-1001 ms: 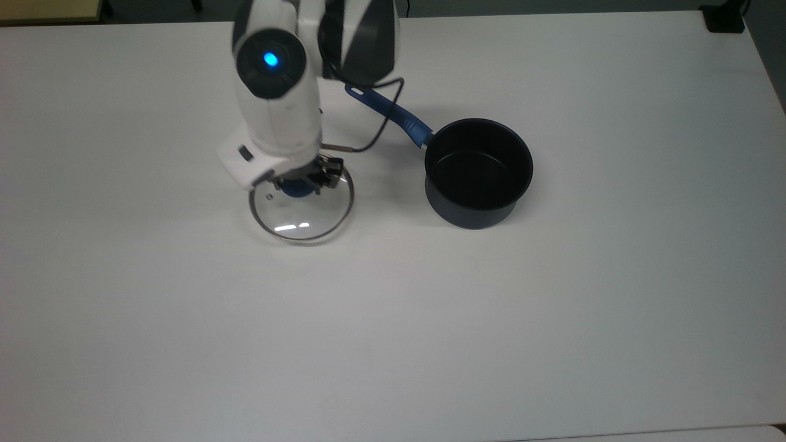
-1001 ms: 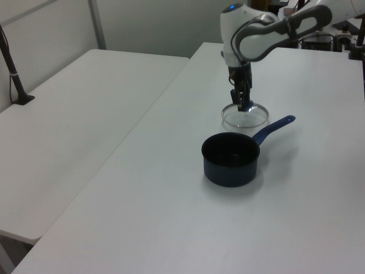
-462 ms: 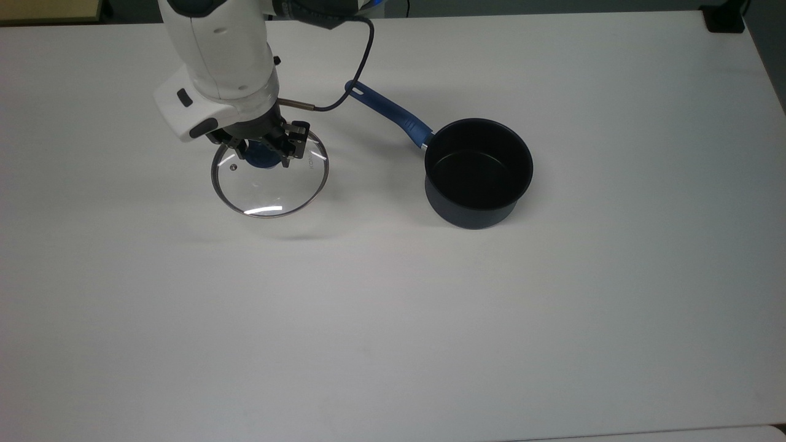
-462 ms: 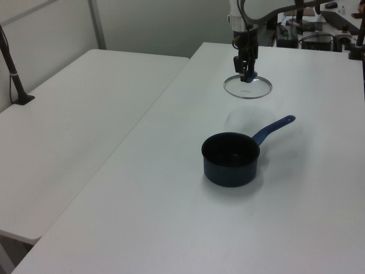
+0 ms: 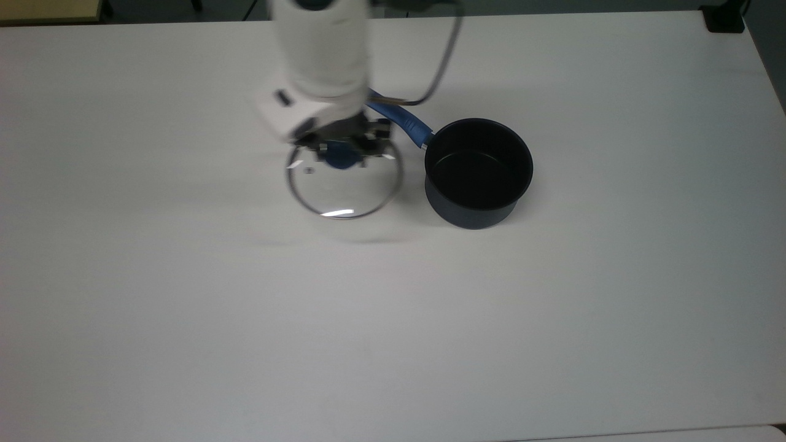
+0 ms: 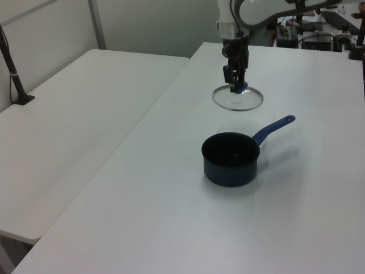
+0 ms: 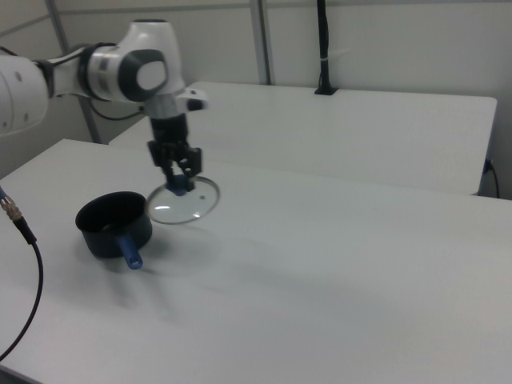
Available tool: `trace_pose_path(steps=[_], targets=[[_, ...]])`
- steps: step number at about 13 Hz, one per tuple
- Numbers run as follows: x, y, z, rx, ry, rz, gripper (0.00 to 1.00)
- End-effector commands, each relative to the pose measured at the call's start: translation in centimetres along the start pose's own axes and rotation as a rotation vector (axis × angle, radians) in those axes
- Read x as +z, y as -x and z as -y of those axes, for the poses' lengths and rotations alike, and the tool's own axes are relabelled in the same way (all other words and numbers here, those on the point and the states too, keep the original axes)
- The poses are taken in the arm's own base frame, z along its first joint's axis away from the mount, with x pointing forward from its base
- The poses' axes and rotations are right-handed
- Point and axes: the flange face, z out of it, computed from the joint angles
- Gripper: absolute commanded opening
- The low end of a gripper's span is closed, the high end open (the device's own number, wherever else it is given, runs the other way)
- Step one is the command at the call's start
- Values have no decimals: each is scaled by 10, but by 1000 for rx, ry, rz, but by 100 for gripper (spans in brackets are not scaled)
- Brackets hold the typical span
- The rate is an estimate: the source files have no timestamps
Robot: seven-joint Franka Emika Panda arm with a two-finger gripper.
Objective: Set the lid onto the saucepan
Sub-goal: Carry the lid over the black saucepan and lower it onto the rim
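Your gripper point(image 5: 341, 149) is clamping the round, rigid, fragile glass lid point(image 5: 344, 184) by its blue knob point(image 5: 341, 155), left of the dark navy saucepan point(image 5: 478, 173) in the top view.

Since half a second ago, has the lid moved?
Yes. In the top view the lid, held in the jaws by its knob, has shifted rightward, closer to the saucepan, which stayed put.

A broad white table point(image 5: 430, 319) fills the foreground, its surface matte and evenly lit. Beside it in the left view stands a second white table point(image 6: 85, 114) (a narrow gap separates them), carrying a black clamped post point(image 6: 11, 68). Pale partition walls point(image 7: 384, 40) with metal uprights point(image 7: 260, 40) close the room behind.
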Motion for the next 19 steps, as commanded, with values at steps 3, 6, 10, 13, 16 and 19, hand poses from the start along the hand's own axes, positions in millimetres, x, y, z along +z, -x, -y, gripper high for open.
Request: trace_pose_path(steps=[3,6,10,13,16,19], targets=[[-9,31,109,-12,-6,6,40],[-13,45,148,-28,-10,-4,40],[2,51,176,-64,9,7,41],[17,53,191,-84,24,20,41],[25,54,198,-93,31,28,42],[38,52,202,-97,44,41,43]])
